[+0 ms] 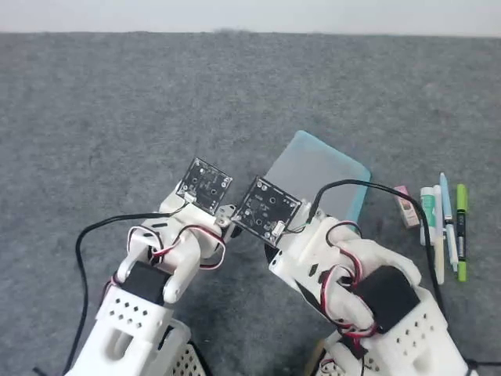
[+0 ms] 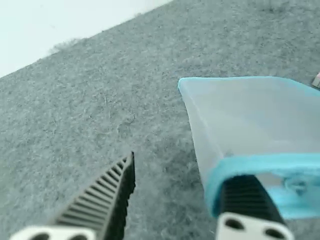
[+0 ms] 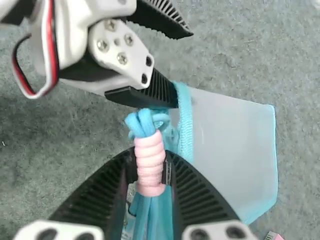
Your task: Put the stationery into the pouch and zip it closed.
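Grey felt-like cloth covers the table under both arms. Above it, the right gripper is clenched on the pink zipper pull of the pouch, its 2 ribbed black fingers pressed against either side of the pull. A knot of teal cord sticks out just past the fingertips.

The left gripper is spread wide. 1 finger touches the teal rim at the pouch's near end, right beside the pull, and the other finger hangs over bare cloth, apart from the pouch.

The pouch is frosted and see-through with teal edging. It is held up off the table by its near end, stretching away from both grippers toward the far right of the table.

In the high view, a row of pens lies side by side to the right of the pouch, outside it. A green marker is outermost, and a small pink item sits between the pens and the pouch.
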Controlling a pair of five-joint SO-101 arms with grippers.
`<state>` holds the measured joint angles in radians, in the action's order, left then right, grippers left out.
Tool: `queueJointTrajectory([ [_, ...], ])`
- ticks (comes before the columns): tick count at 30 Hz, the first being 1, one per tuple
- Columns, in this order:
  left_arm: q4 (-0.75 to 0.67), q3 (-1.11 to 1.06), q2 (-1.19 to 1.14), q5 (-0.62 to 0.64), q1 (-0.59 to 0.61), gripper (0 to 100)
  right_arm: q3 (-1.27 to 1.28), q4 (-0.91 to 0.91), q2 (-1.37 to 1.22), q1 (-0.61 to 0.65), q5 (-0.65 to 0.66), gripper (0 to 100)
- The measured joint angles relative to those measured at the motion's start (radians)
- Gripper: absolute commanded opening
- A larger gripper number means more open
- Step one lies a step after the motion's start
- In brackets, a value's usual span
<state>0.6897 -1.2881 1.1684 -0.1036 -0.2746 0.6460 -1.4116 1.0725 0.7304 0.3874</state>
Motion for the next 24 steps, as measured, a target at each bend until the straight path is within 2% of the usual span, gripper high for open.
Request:
queueJointTrajectory([
  [4, -0.052, -0.046, 0.000, 0.000, -0.003, 0, 0.000, 0.000, 0.000, 0.000, 0.000, 0.7],
  [8, -0.100, -0.091, 0.000, 0.000, -0.002, 1, 0.028, 0.000, 0.000, -0.002, 0.000, 0.7],
  [12, -0.100, -0.092, 0.000, 0.003, 0.060, 1, 0.032, 0.008, 0.000, -0.100, 0.000, 0.7],
  [16, -0.101, -0.092, 0.000, 0.074, 0.161, 1, 0.032, 0.017, -0.009, -0.176, 0.000, 0.7],
  [24, -0.106, -0.092, 0.000, 0.161, 0.295, 1, 0.031, 0.123, -0.187, -0.356, 0.020, 0.7],
])
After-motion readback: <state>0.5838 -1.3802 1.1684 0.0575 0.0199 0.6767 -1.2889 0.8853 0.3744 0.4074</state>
